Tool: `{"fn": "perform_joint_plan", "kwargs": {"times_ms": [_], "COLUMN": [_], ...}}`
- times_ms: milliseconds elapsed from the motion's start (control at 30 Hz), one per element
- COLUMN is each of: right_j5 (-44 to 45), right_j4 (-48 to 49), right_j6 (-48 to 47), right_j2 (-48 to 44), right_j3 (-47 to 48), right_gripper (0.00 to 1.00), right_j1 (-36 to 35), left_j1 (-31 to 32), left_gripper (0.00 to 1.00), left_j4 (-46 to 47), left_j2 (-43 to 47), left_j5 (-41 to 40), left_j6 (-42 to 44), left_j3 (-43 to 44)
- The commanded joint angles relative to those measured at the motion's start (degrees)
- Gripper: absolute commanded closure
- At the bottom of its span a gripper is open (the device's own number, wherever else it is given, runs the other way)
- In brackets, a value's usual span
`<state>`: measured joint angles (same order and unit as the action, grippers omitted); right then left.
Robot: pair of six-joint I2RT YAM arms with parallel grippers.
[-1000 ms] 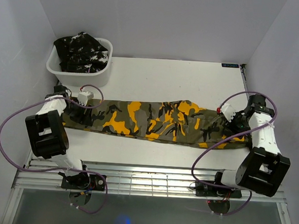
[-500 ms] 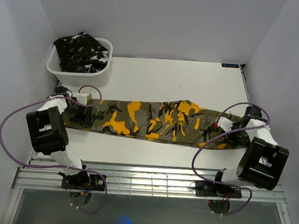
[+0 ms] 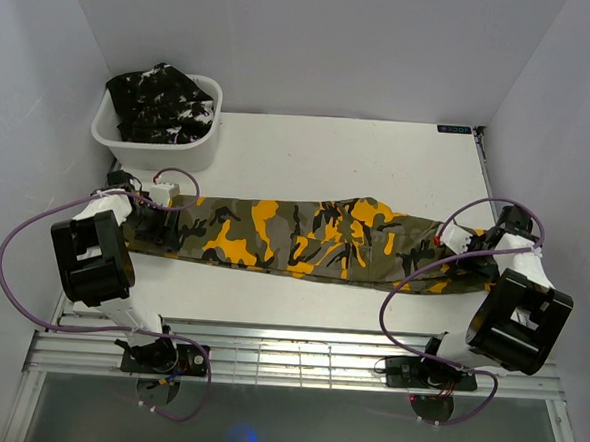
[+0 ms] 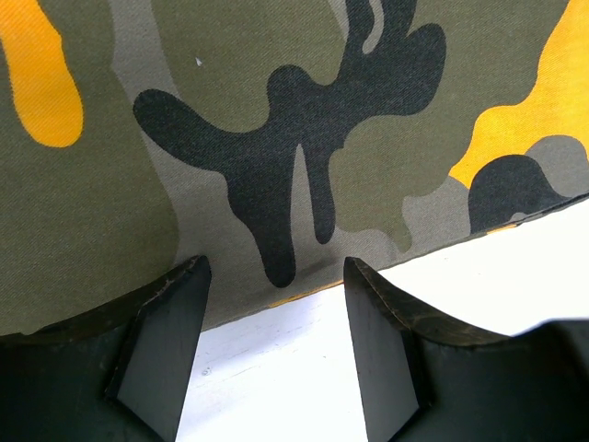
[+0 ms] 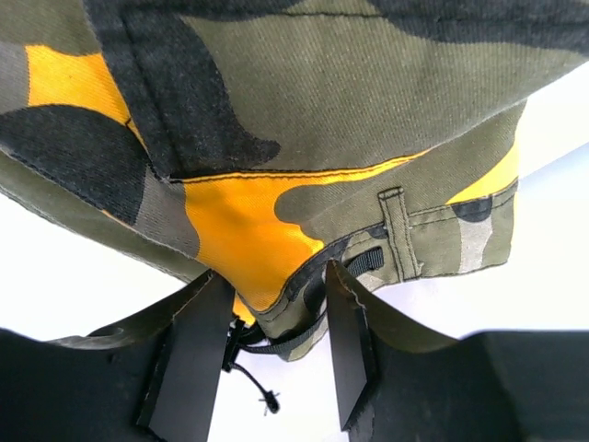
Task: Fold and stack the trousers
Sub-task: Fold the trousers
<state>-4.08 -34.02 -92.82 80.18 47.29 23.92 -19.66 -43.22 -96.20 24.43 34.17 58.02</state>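
Note:
The olive-grey trousers (image 3: pixel 304 240) with orange-yellow and black patches lie stretched flat across the table, leg ends at the left, waistband at the right. My left gripper (image 3: pixel 169 231) sits at the leg end, open; the near edge of the cloth (image 4: pixel 276 138) lies just at the fingertips (image 4: pixel 189 276), with bare table between the jaws. My right gripper (image 3: pixel 451 259) is at the waistband (image 5: pixel 304 101). Its jaws are open and straddle the waistband corner and a black strap (image 5: pixel 276 343). The black trousers with white flecks (image 3: pixel 162 103) are bundled in the tub.
The white plastic tub (image 3: pixel 154 150) stands at the back left, just behind the left arm. Purple cables loop from both arms over the table's near edge. White walls close in both sides. A metal rail (image 3: pixel 287 346) runs along the front.
The right arm has swung down and outward toward the waistband end, and its jaws have narrowed around the cloth. The left arm has barely shifted.

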Motion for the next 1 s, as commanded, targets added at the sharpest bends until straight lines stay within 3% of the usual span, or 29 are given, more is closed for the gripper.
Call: {"fn": "perform_joint_plan", "kwargs": {"times_ms": [0,167,467,633,967], "right_j5": [-1.1,-2.2,-7.8,-5.6,-4.8], "right_j4": [1.7,1.9,-5.7,-4.7,-2.6], "right_j6": [-3.1,-3.0,-7.2,-7.1,-8.9], "right_j2": [-0.2,-0.1,-8.6,-4.6,-2.5], "right_j3": [1.8,1.7,3.4,2.8,-0.2], "right_gripper": [0.48,0.47,0.52,0.51,0.37], "right_j1": [0.6,0.8,1.4,1.5,1.8], "left_j1": [-0.4,-0.5,-0.5,-0.6,-0.6], "left_gripper": [0.29,0.3,0.3,0.3,0.3], "left_j4": [0.1,-0.6,-1.5,-1.6,-2.4], "left_j2": [1.1,1.1,0.5,0.1,-0.6], "left_j5": [-1.4,-1.9,-1.9,-1.6,-2.4], "left_j6": [0.7,1.0,0.8,0.5,0.9], "left_j3": [-0.9,0.0,1.2,1.3,2.7]}}
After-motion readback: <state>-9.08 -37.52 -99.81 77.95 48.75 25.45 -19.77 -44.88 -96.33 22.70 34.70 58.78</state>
